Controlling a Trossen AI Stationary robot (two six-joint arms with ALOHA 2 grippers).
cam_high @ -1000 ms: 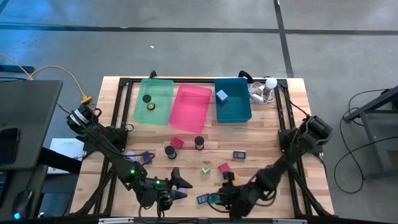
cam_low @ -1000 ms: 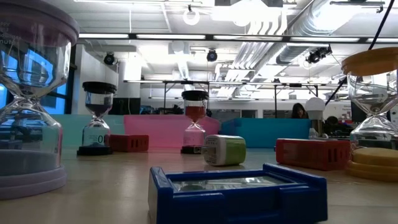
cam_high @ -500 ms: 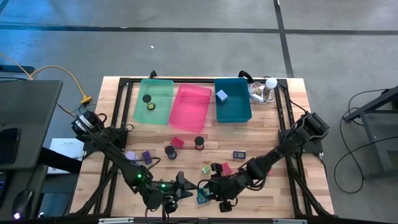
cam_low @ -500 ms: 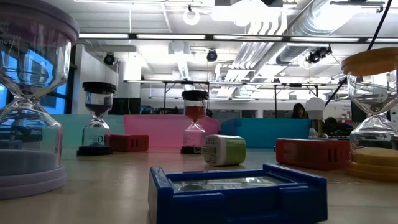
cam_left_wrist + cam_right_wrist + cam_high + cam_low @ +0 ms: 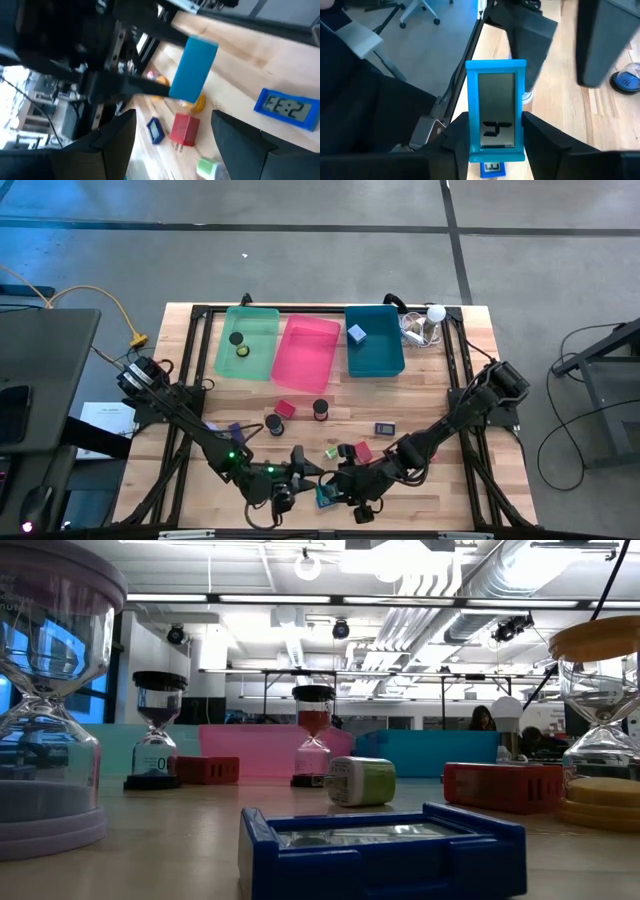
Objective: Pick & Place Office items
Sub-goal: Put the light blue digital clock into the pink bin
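My right gripper (image 5: 496, 137) is shut on a light-blue digital timer (image 5: 495, 110), near the table's near edge (image 5: 326, 494). My left gripper (image 5: 172, 145) is open just left of it (image 5: 296, 466) and faces that timer (image 5: 193, 70) without touching it. A dark-blue timer (image 5: 380, 845) lies flat on the table close by (image 5: 287, 105). Red blocks (image 5: 286, 408) (image 5: 360, 449), a green-white block (image 5: 330, 450), black-topped hourglasses (image 5: 274, 423) (image 5: 320, 409), a small blue piece (image 5: 385, 428) and purple pieces (image 5: 236, 430) sit mid-table. My right gripper pinches the light-blue timer's lower end (image 5: 495, 150) between its two fingers (image 5: 457, 135), one on each long side edge. The timer runs on past the fingertips along the fingers, display toward the wrist camera. It is lifted clear of the table.
Green bin (image 5: 247, 340), pink bin (image 5: 308, 348) and teal bin (image 5: 374, 338) stand in a row at the far side; the green holds dark discs, the teal a pale block. A white ball-topped gadget (image 5: 425, 322) stands beside the teal bin. Both arms crowd the near edge.
My right gripper has moved toward the table's left and slightly toward the far edge, and the light-blue timer now shows in it. My left gripper has moved right and toward the far edge, closing on the right gripper. The table items have stayed put.
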